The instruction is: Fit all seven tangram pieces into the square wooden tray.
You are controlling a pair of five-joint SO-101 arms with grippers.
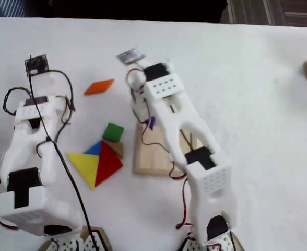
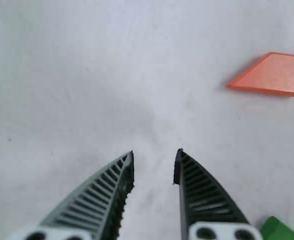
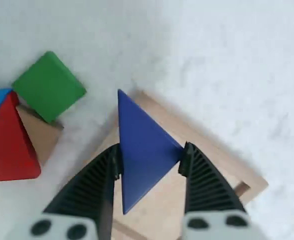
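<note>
High view: the square wooden tray sits under the right arm, with loose pieces at its 9 o'clock.

Left wrist view: the left end effector is released, holding nothing.

Right wrist view: the right end effector grasps a blue triangle over a tray corner. It should probably be lowered flat, edges along the rim, swinging away from the green square.

You've got a dark blue triangle piece, green square piece, orange parallelogram piece, red triangle piece, yellow triangle piece, pale wooden tray, white desk.

We see left arm folded, left gripper pointing down, fingers parted, empty; right arm stretched forward, right gripper clamping blue triangle.
</note>
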